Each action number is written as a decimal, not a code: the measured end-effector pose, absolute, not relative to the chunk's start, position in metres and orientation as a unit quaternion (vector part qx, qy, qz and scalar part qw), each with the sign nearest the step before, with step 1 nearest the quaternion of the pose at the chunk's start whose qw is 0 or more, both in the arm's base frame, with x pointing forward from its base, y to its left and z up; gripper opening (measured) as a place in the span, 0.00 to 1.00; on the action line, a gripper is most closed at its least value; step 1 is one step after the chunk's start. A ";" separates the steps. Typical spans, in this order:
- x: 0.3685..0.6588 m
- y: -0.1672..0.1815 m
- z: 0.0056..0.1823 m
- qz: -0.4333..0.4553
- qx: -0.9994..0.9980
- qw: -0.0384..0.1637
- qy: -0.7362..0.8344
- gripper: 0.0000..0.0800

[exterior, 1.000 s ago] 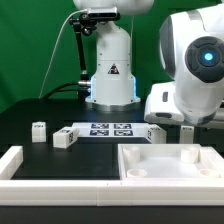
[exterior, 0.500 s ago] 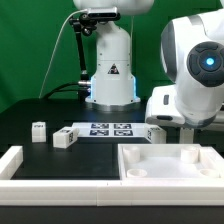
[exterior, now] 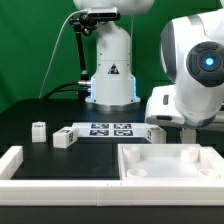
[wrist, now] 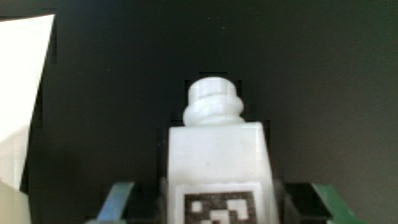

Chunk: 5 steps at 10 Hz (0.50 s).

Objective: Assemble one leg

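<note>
Seeing the glossy white arm [exterior: 195, 70] fill the exterior view's right above the matte black table [exterior: 20, 115], with the moulded white tray-like part [exterior: 170, 178] below it cut off at the frame edge. In the wrist view the leg [wrist: 221, 150], a square white plastic post with a rounded ribbed tip and a black-and-white tag, sits between the fingers [wrist: 121, 200] of the gripper [wrist: 221, 205]. The fingers are mostly cropped, with a dark strip on each side of the leg, but they're clamped on it.

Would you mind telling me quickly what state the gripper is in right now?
Gripper: closed, fingers either side of the leg, gripping it.
</note>
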<state>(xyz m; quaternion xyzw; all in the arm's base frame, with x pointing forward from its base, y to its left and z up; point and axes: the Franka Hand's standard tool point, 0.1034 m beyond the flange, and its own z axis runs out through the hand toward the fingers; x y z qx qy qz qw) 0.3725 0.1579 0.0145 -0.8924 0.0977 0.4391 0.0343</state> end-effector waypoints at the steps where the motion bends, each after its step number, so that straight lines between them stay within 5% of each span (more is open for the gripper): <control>1: 0.373 0.158 0.015 0.439 -0.892 0.034 0.098 0.36; 5: 0.397 0.142 0.056 0.438 -0.895 0.039 0.075 0.36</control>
